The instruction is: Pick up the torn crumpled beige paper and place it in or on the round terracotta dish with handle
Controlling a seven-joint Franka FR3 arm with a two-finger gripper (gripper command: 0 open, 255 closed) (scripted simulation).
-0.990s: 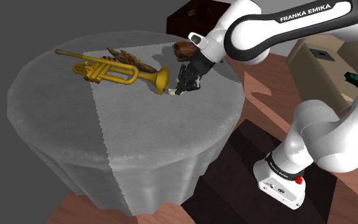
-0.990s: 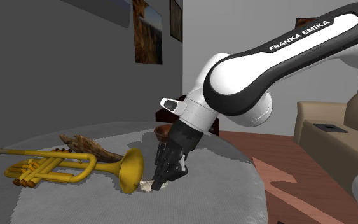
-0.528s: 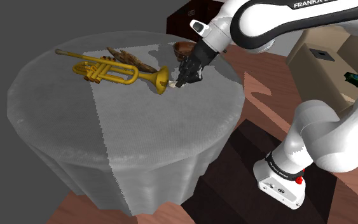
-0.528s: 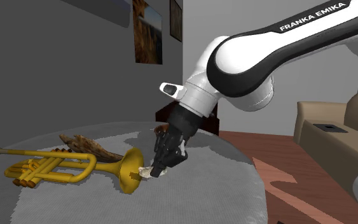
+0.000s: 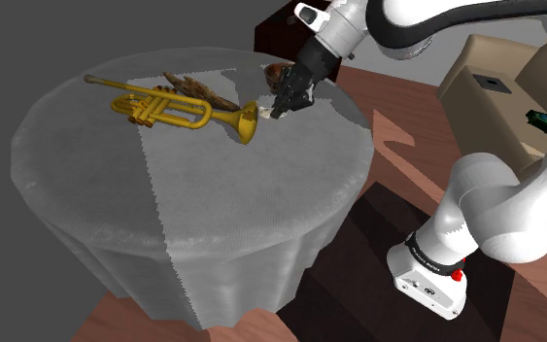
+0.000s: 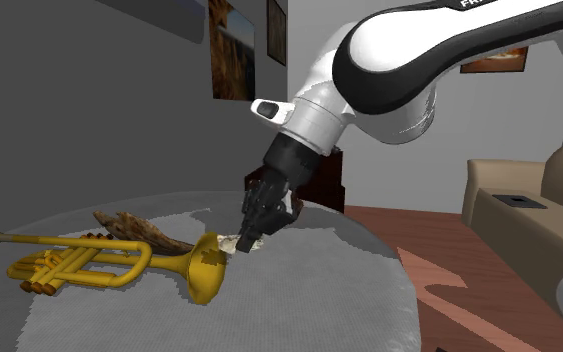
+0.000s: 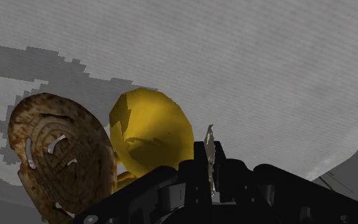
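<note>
Paper [image 6: 235,242]: a pale, crumpled scrap. The pincer [image 6: 250,236] is clenching it at its very tips. In the wrist view I am seeing it as a thin ragged sliver standing between the two black fingers. It is hanging clear of the table [image 5: 213,204], about level with the top of the bell of the brass trumpet [image 5: 169,107]. In the second exterior view it is just to the right of that bell. As far as I can tell, it is not touching the cloth.

Progress: I am judging the grasp and the lift as done. The placing is not yet done.

Dish [image 5: 275,70]: brown and round, sitting toward the far side of the table. In the shoulder view it is just beyond the pincer and partly hidden by it. The wrist view is showing a round brown ringed face beside the trumpet bell, and I am taking that for the wooden object lying by the trumpet, not the dish. I cannot make out the handle.

Left to do: carry the paper the short way toward the far edge, bring it over the dish, lower and let go. I am watching the trumpet bell, which is close to the paper. I am also watching the pinch, which looks thin enough for the scrap to slip.
</note>
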